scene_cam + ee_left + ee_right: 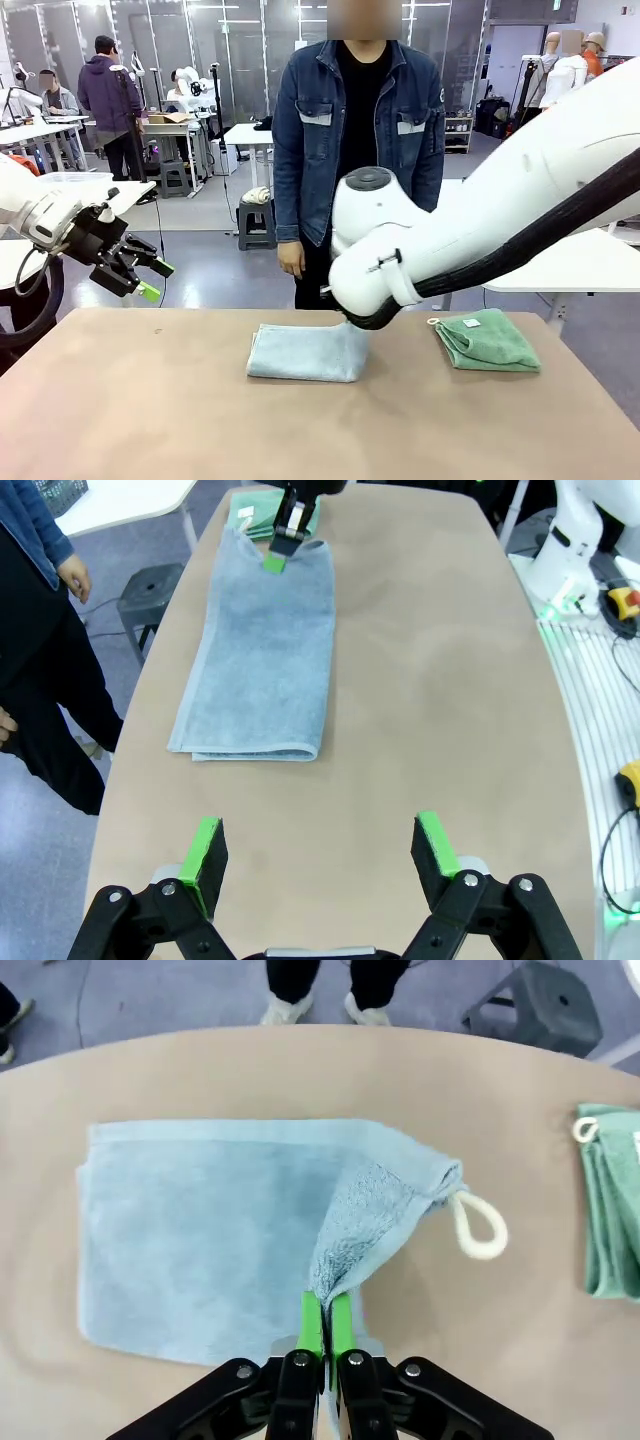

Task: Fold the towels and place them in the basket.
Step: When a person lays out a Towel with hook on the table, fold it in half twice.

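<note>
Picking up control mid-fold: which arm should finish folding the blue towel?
Right, probably: the right gripper is shut on the blue towel corner. The left gripper hangs open, away from it.

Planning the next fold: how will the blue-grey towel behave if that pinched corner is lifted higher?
Likely floppy: the blue-grey towel already drapes limply from the corner pinched in the right tool. Probably light, since that thin corner pinch alone raises the fabric. The rest would likely drag across the table rather than lift flat, and the white loop should dangle.
</note>
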{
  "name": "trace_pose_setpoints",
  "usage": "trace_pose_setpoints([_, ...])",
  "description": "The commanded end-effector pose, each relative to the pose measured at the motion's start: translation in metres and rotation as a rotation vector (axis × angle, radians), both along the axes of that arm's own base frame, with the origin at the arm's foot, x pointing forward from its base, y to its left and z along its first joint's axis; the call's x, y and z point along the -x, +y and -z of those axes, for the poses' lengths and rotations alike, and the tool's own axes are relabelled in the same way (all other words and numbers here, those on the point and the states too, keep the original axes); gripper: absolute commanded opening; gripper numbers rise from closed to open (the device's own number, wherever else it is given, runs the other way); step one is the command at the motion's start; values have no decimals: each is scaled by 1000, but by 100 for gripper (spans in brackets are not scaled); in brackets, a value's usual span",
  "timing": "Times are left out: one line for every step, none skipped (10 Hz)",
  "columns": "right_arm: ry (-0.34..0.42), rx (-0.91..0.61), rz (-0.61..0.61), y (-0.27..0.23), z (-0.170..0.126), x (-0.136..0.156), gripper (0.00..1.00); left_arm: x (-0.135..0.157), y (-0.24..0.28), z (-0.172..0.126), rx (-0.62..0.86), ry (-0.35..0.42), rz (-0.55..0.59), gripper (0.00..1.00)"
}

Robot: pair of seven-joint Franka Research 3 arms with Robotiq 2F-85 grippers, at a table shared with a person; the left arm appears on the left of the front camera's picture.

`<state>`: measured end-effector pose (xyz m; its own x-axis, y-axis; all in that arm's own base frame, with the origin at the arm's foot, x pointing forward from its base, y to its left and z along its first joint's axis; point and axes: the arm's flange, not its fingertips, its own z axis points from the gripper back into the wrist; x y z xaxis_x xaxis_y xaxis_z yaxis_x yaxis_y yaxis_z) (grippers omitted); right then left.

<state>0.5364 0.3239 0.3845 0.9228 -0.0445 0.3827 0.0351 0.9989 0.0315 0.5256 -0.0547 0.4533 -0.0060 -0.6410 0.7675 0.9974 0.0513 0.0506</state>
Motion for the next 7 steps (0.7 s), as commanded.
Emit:
trace_pose_setpoints([-22,6,34,50,-1,-2,0,1,0,-2,1,-5,-1,94])
trace_pose_setpoints([-25,5,41,70,-4,4,0,1,0,-2,1,-5,-1,94])
trace_pose_setpoints([-32,1,48,87,-5,7,0,1,0,-2,1,-5,-1,94])
trace_pose_setpoints([-29,-13,62,99,-2,7,0,1,0,-2,1,-5,-1,94])
trace_pose_setpoints([-34,-37,74,110,6,5,0,1,0,-2,1,-5,-1,94])
trace_pose_setpoints([-48,-54,90,117,14,1,0,1,0,-2,1,-5,-1,94])
trace_pose_setpoints([-52,-76,97,122,22,-2,0,1,0,-2,1,-5,-1,94])
